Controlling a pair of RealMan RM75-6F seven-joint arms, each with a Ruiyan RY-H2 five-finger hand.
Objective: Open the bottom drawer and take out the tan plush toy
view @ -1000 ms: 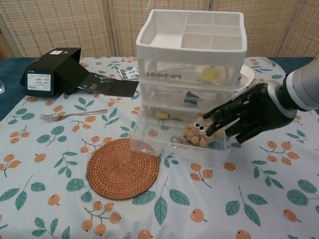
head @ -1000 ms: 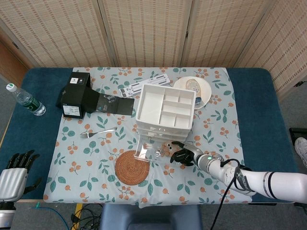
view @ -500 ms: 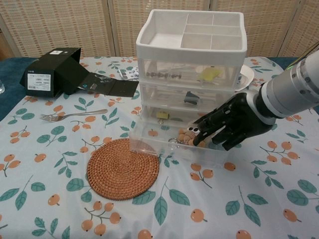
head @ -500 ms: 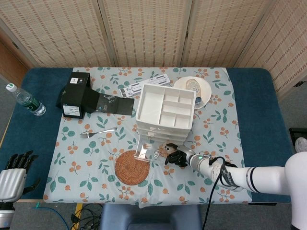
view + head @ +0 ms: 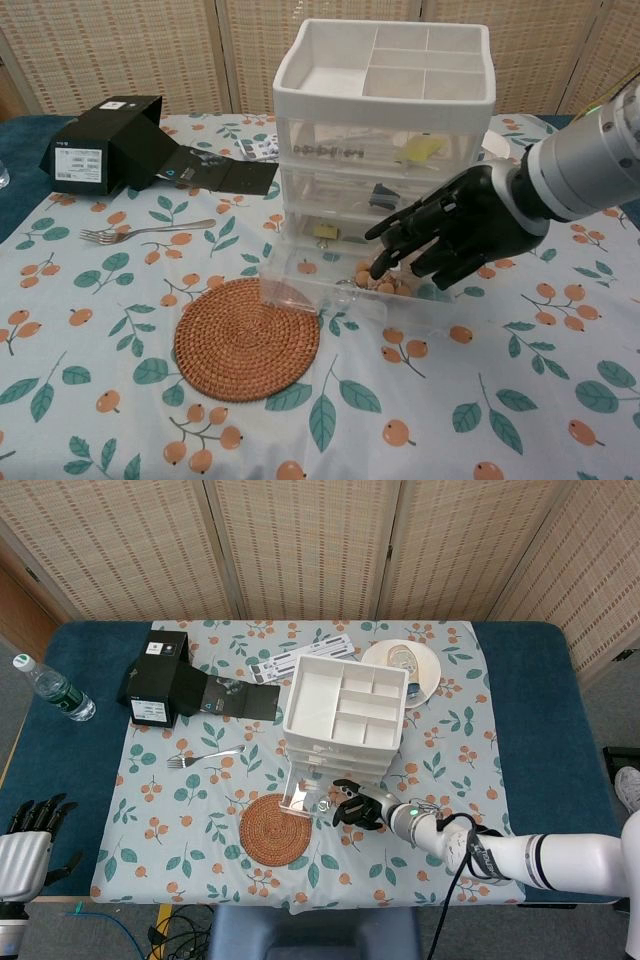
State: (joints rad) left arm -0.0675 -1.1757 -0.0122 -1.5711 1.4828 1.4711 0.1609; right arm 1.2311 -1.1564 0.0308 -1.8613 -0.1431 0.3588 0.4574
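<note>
The white drawer unit (image 5: 385,110) stands mid-table with its clear bottom drawer (image 5: 300,285) pulled out toward me. Inside the drawer lies the tan plush toy (image 5: 381,282), mostly hidden under my right hand (image 5: 450,235). That black hand reaches into the drawer from the right with its fingers spread and pointing down onto the toy; I see no closed grip. In the head view the right hand (image 5: 362,808) sits just in front of the unit (image 5: 345,715). My left hand (image 5: 25,845) hangs off the table's front left corner, fingers apart and holding nothing.
A round woven coaster (image 5: 247,340) lies just left of the open drawer. A fork (image 5: 145,232) and an open black box (image 5: 105,145) are further left. A water bottle (image 5: 55,690) stands at the far left, and a plate (image 5: 402,665) sits behind the unit.
My right hand has moved left over the open drawer, and now covers the toy's face, which showed before. The left hand has barely moved.
</note>
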